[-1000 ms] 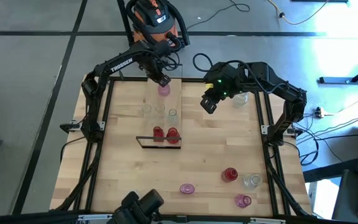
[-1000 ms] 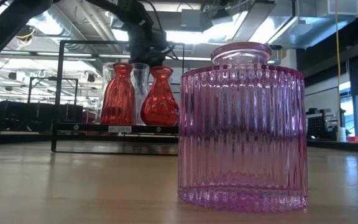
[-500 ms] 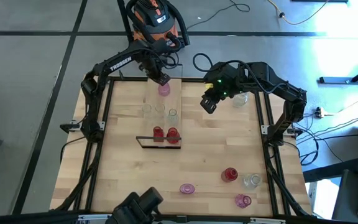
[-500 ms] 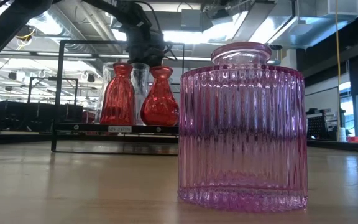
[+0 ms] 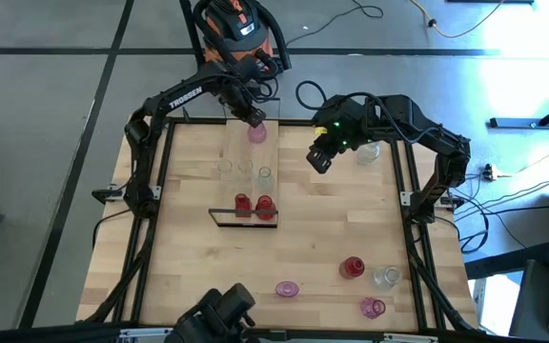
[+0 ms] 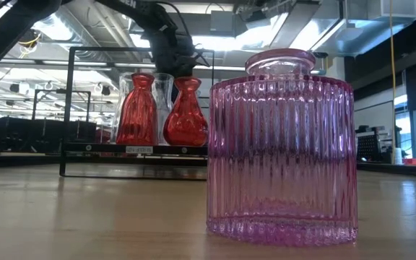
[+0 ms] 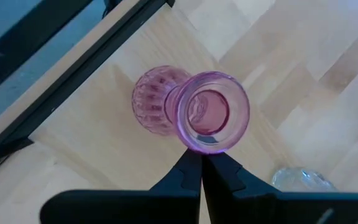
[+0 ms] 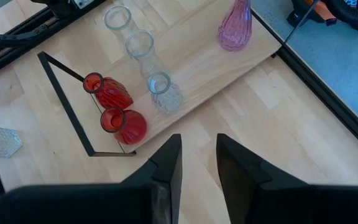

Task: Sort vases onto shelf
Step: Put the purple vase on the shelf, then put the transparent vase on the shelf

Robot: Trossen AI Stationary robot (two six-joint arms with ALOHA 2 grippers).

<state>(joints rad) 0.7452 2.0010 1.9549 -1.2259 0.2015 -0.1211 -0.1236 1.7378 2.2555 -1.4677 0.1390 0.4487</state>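
Just beside closed left jaws, pink vase (image 7: 194,112)

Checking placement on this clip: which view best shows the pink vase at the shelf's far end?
The left wrist view: the pink vase is near the middle of the frame, seen from above. The right wrist view shows it upright on the shelf. In the high view it is tiny; the low view doesn't clearly show it.

A lab or workshop: grey concrete floor (image 5: 46,143) with loose cables (image 5: 518,186), exposed ceiling ducts (image 6: 352,25) and strip lights overhead.
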